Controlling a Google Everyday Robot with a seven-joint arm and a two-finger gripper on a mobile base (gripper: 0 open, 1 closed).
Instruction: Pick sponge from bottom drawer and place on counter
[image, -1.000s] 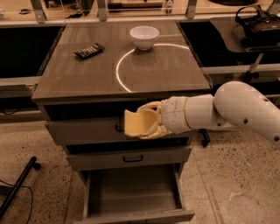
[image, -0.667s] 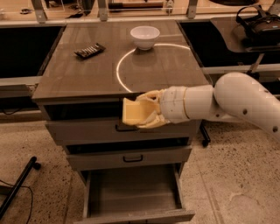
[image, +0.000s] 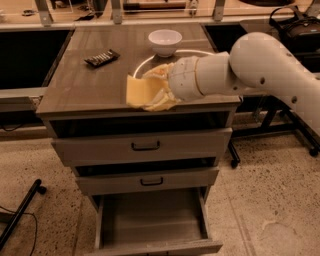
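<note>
My gripper (image: 150, 91) is shut on the pale-yellow sponge (image: 137, 91) and holds it just above the front edge of the counter (image: 90, 87). The white arm reaches in from the right. The bottom drawer (image: 150, 222) stands pulled open below, and its tray-like inside shows nothing in it. The two upper drawers with black handles are slightly ajar.
A white bowl (image: 165, 42) stands at the back of the counter, right of middle. A dark wrapped bar (image: 102, 58) lies at the back left. A bright curved light reflection runs near the bowl. A side table with black legs (image: 290, 120) stands to the right.
My gripper has lifted the sponge from in front of the top drawer up and to the level of the counter's front edge.
</note>
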